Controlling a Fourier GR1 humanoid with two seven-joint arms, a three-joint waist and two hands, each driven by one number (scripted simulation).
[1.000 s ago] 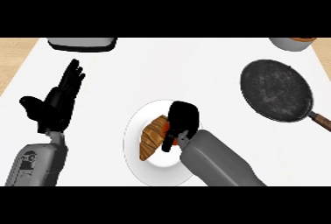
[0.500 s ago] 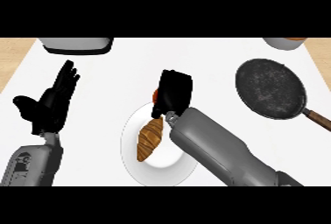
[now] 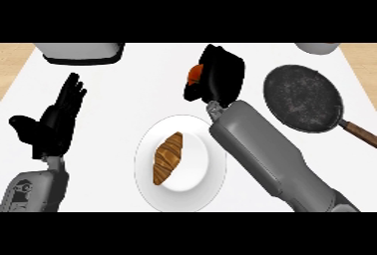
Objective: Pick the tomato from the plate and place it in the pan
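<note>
White counter (image 3: 110, 104) underfoot of everything, with tan wood flooring showing at the far corners. Right hand (image 3: 221, 74) curled round the tomato (image 3: 195, 74), above the counter between plate (image 3: 213, 169) and pan (image 3: 303, 98). On the plate, only a croissant (image 3: 168, 158). Dark pan at the right, brown handle toward the near right edge. Left hand (image 3: 55, 122) spread open, fingers up, at the left. Grey appliance (image 3: 81, 52) at the far edge; white bowl (image 3: 318, 47) at the far right.
</note>
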